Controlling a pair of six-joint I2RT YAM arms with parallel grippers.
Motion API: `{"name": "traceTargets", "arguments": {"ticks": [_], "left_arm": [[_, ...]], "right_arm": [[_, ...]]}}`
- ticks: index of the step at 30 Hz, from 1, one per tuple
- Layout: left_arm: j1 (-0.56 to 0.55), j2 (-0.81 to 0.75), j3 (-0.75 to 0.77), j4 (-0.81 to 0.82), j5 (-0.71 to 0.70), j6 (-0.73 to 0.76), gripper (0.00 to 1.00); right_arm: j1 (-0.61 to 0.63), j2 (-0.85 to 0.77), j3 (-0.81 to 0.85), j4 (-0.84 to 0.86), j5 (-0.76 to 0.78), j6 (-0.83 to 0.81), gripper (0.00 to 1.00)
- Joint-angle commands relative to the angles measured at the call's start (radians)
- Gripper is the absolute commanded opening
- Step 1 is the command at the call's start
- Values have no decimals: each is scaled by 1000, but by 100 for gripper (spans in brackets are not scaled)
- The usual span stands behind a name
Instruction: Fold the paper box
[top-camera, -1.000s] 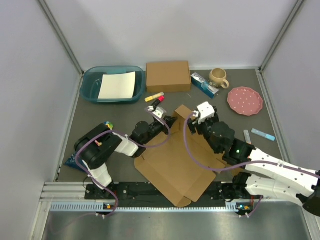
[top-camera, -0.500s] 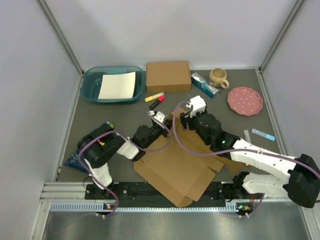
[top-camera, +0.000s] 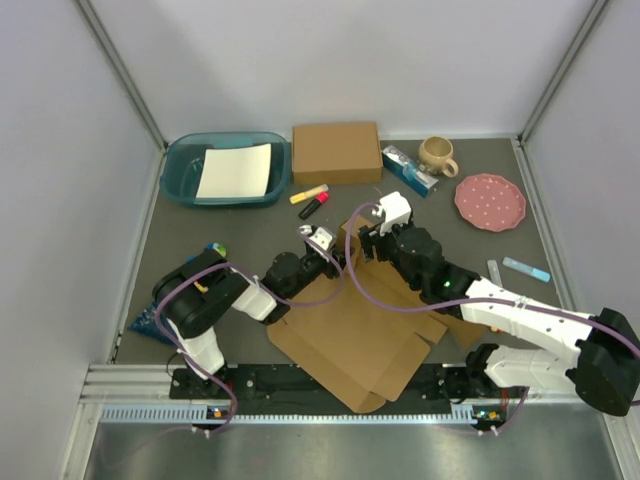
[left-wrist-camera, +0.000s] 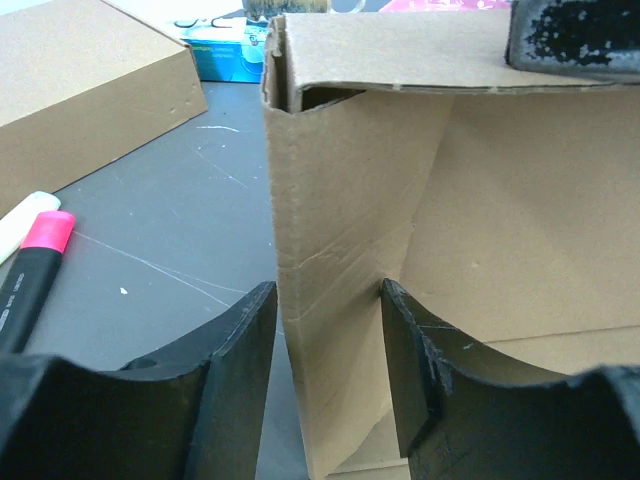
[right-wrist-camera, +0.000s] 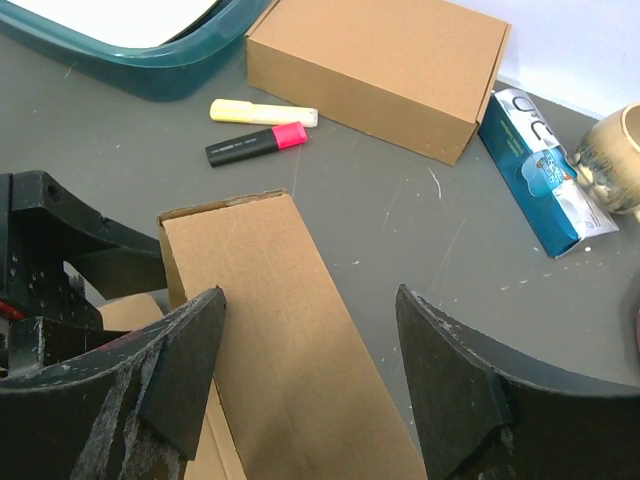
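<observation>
Dark grey surface (top-camera: 200, 270) seen from above, two arms reaching in from the near edge. Just in front of the closed cardboard box (top-camera: 336, 152), toward the arm bases: the paper box (top-camera: 350, 335), a brown die-cut sheet, mostly flat, one corner pointing at the bases. At its end closest to the closed cardboard box, one side wall (left-wrist-camera: 330, 200) folded upright, top flap bent over.

Left hand (left-wrist-camera: 327, 292) in front of the closed cardboard box, fingers now parted to a middling gap, one on each side of that upright wall; a second ago closed tight at the same spot. Not possible to tell whether the pads still brush the cardboard. Right hand (right-wrist-camera: 308, 300) swung in above the same wall from further to the right of the closed cardboard box, fingers wide, holding nothing.

Likely meaning: crease set and let go, wall apparently standing on its own, right hand placed to take over. Most flaps yet to be raised, so probably an early stage.

Between the closed cardboard box and the wall, untouched: pink highlighter (right-wrist-camera: 250, 146) and yellow highlighter (right-wrist-camera: 262, 113).
</observation>
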Motion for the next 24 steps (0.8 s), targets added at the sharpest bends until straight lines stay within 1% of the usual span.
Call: {"name": "traceTargets", "arguments": {"ticks": [1, 3, 4, 5, 6, 8, 12, 15, 16, 17, 19, 20, 22, 23, 24], "left_arm": [[-1, -8, 27, 100, 40, 26, 50], [1, 23, 48, 104, 50, 26, 39], [1, 32, 63, 106, 57, 26, 30], [1, 40, 70, 106, 61, 26, 17], [-1, 53, 76, 104, 64, 24, 9], [-1, 64, 90, 106, 69, 21, 0], [1, 69, 100, 103, 84, 21, 0], [1, 57, 110, 68, 83, 26, 0], [1, 52, 116, 52, 83, 26, 14], [1, 48, 119, 13, 89, 26, 20], [1, 35, 119, -11, 100, 26, 34], [1, 34, 117, -23, 98, 26, 38], [1, 29, 110, -37, 89, 26, 42], [1, 26, 111, -49, 84, 26, 46], [-1, 20, 110, -87, 81, 26, 47]], "right_arm": [[-15, -5, -8, 4, -38, 21, 70], [-17, -1, -8, 2, -51, 24, 70], [-18, 2, -8, 2, -55, 26, 70], [-18, 4, -8, 2, -59, 26, 70], [-18, 2, -8, 1, -64, 27, 70], [-20, 4, -6, -1, -76, 27, 70], [-20, 4, 3, -13, -96, 32, 70], [-20, 2, 9, -16, -99, 27, 70], [-20, 2, 10, -18, -98, 21, 70], [-20, 2, 10, -19, -98, 20, 70], [-21, 5, 7, -19, -98, 15, 70], [-23, 4, 6, -19, -96, 12, 70], [-24, 4, 1, -18, -99, 12, 70], [-26, 4, 0, -16, -101, 12, 70], [-27, 2, -5, -15, -101, 14, 70]]}}
